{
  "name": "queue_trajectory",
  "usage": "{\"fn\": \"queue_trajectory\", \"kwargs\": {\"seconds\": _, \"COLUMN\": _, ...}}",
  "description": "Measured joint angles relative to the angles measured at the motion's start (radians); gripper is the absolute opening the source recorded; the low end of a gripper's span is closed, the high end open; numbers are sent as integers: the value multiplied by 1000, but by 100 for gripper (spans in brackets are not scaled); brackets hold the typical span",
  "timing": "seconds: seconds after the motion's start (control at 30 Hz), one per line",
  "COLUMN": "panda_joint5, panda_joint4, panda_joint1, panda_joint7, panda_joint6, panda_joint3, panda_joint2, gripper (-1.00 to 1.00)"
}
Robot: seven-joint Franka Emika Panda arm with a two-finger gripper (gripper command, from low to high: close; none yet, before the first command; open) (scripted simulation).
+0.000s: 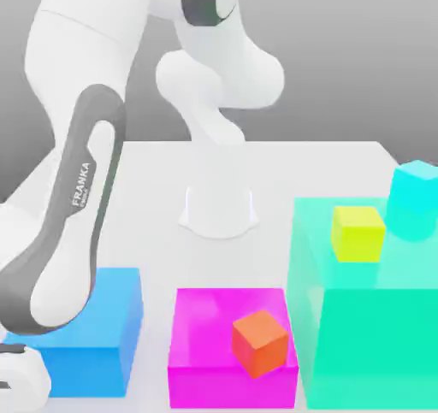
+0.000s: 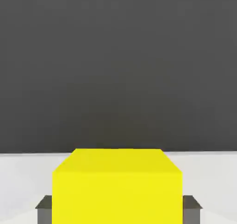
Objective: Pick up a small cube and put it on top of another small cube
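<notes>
Nearest the hand camera is a solid yellow cube (image 2: 117, 195), the task's thing, set between the pincer's dark grey fingertips (image 2: 44, 211). The pincer (image 2: 118, 211) is closed on it, one finger against each of two opposite faces. The cube lies straight between the fingers and, being a cube, has no long axis to turn for.

In the exterior view, with twelve o'clock pointing away from the camera, the arm's white hand casing (image 1: 23, 381) sits at the near left corner. From it, the orange cube (image 1: 260, 344) on the flat magenta block (image 1: 233, 387) lies at about three o'clock; the second yellow cube (image 1: 358, 233) on the big green block (image 1: 376, 343) at about two; the cyan cube (image 1: 415, 189) also near two. The carry, I judge, goes that way.

Counted: two yellow cubes, one orange, one cyan; one magenta block, one green, one blue block (image 1: 90, 370); perhaps one rounded cyan piece (image 1: 411, 223) under the cyan cube.
</notes>
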Motion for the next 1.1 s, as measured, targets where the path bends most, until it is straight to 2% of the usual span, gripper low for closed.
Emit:
{"fn": "queue_trajectory", "kwargs": {"seconds": 0.07, "panda_joint5": 0, "panda_joint4": 0, "panda_joint1": 2, "panda_joint7": 0, "panda_joint6": -1, "panda_joint3": -2, "panda_joint2": -1, "gripper": -100}}
{"fn": "queue_trajectory", "kwargs": {"seconds": 0.17, "panda_joint5": -40, "panda_joint4": -25, "panda_joint1": 31, "panda_joint7": 26, "panda_joint6": -67, "panda_joint3": -41, "panda_joint2": -92, "gripper": -100}}
{"fn": "queue_trajectory", "kwargs": {"seconds": 0.23, "panda_joint5": -79, "panda_joint4": -60, "panda_joint1": 59, "panda_joint7": -25, "panda_joint6": -95, "panda_joint3": -32, "panda_joint2": -158, "gripper": -100}}
{"fn": "queue_trajectory", "kwargs": {"seconds": 0.67, "panda_joint5": -302, "panda_joint4": -334, "panda_joint1": 232, "panda_joint7": -618, "panda_joint6": -188, "panda_joint3": 176, "panda_joint2": -550, "gripper": -100}}
{"fn": "queue_trajectory", "kwargs": {"seconds": 0.83, "panda_joint5": -361, "panda_joint4": -445, "panda_joint1": 358, "panda_joint7": -883, "panda_joint6": -215, "panda_joint3": 240, "panda_joint2": -705, "gripper": -100}}
{"fn": "queue_trajectory", "kwargs": {"seconds": 0.97, "panda_joint5": -369, "panda_joint4": -511, "panda_joint1": 398, "panda_joint7": -984, "panda_joint6": -100, "panda_joint3": 238, "panda_joint2": -665, "gripper": -100}}
{"fn": "queue_trajectory", "kwargs": {"seconds": 1.0, "panda_joint5": -368, "panda_joint4": -520, "panda_joint1": 393, "panda_joint7": -988, "panda_joint6": -67, "panda_joint3": 235, "panda_joint2": -640, "gripper": 100}}
{"fn": "queue_trajectory", "kwargs": {"seconds": 1.1, "panda_joint5": -368, "panda_joint4": -520, "panda_joint1": 391, "panda_joint7": -988, "panda_joint6": -67, "panda_joint3": 235, "panda_joint2": -640, "gripper": 100}}
